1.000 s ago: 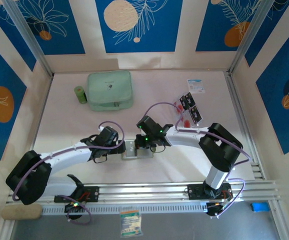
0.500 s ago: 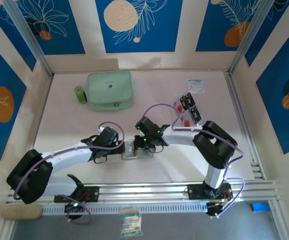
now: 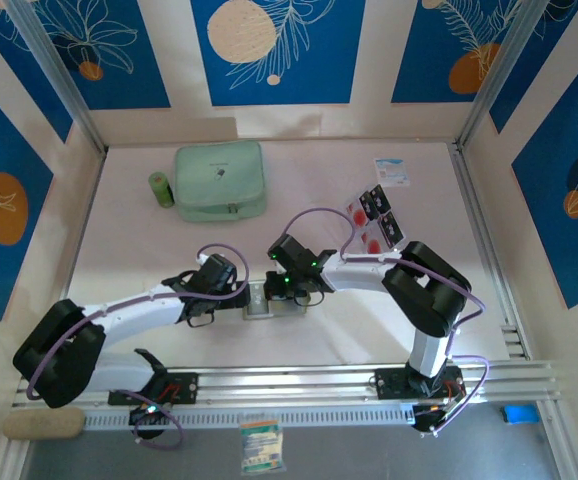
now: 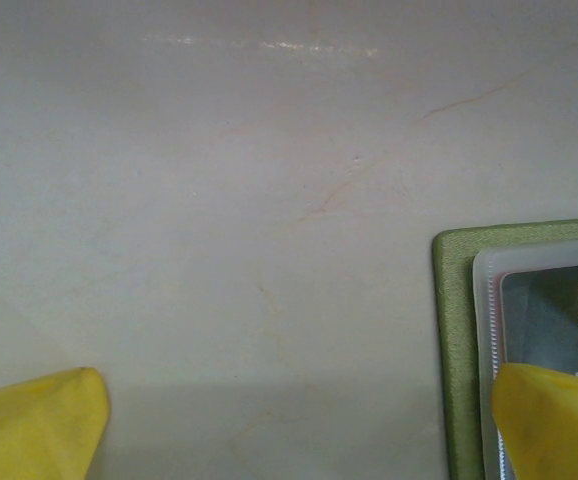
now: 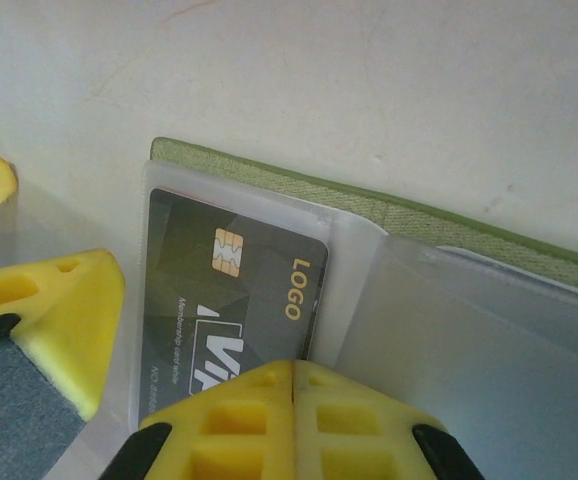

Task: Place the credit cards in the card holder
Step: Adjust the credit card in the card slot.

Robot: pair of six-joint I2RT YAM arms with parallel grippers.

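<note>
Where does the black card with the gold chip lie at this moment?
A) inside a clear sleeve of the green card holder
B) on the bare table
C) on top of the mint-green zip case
A: the black card sits behind the clear sleeve, the green edge of the card holder beside it.

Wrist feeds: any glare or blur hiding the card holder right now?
Right wrist: black card and card holder sharp, lettering legible, no glare. Left wrist: softer, faint glare streak on the table at top, shadow band along the bottom; card holder's corner readable.
</note>
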